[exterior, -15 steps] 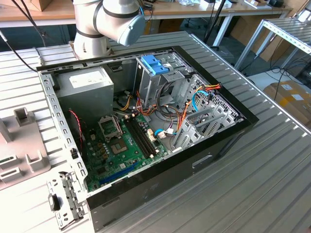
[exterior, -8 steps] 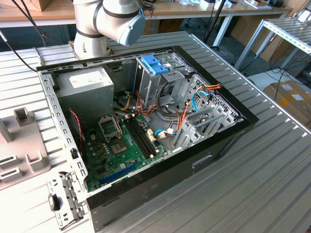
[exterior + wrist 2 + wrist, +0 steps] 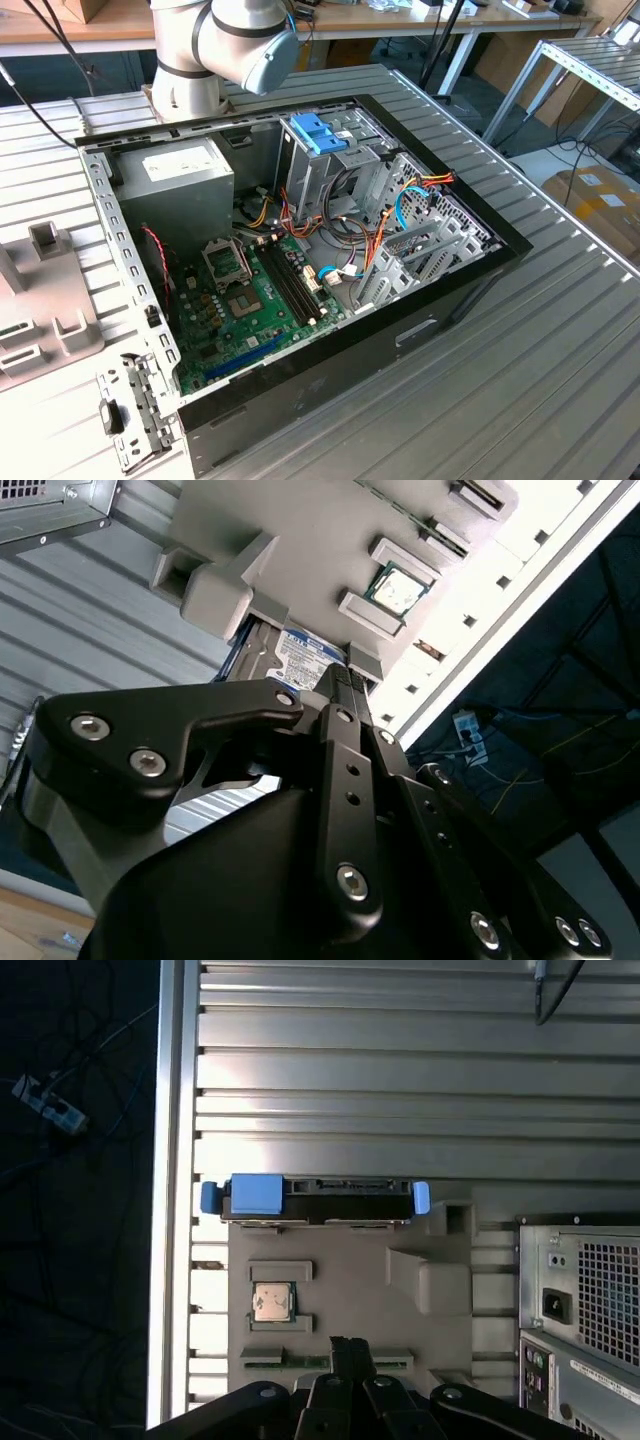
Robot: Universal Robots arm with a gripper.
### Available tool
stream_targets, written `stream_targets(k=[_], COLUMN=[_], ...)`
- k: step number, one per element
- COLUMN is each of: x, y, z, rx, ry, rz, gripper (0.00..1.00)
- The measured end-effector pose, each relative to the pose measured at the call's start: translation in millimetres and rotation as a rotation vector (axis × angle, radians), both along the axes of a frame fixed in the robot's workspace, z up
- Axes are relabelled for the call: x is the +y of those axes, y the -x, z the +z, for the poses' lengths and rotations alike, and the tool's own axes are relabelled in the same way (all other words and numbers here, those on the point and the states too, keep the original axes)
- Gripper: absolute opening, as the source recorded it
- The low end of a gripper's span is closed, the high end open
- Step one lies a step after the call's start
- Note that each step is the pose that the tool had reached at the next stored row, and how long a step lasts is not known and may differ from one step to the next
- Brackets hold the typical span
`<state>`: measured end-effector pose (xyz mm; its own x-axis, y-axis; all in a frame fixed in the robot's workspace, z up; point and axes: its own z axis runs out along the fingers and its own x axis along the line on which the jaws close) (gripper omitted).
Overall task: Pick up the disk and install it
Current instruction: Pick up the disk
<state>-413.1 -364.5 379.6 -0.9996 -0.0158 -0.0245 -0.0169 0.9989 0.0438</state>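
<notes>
A ribbed grey metal table (image 3: 400, 1080) is seen, its edge just beside a grey plastic fixture plate (image 3: 350, 1260). The flat dark disk with blue rails (image 3: 340, 1188) is stood on edge at the plate's rim. The black gripper (image 3: 346, 1342) is clenched on nothing over the plate. Bare table is left open past the disk.

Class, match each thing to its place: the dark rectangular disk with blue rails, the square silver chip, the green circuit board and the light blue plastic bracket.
Things:
1. dark rectangular disk with blue rails
2. square silver chip
3. green circuit board
4. light blue plastic bracket

Places:
A. on top of the tall grey drive cage
B. at the edge of the grey holder plate
C. on the floor of the open black computer case
D. on the grey holder plate, between two raised frames

Pairs: 1-B; 2-D; 3-C; 4-A
</notes>
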Motion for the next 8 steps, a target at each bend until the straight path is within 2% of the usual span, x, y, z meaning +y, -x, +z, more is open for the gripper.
stream_targets(k=[8], x=[0.0], y=[0.0], z=[0.0], rx=[0.0001], ry=[0.0000], rz=[0.043], gripper=[0.11])
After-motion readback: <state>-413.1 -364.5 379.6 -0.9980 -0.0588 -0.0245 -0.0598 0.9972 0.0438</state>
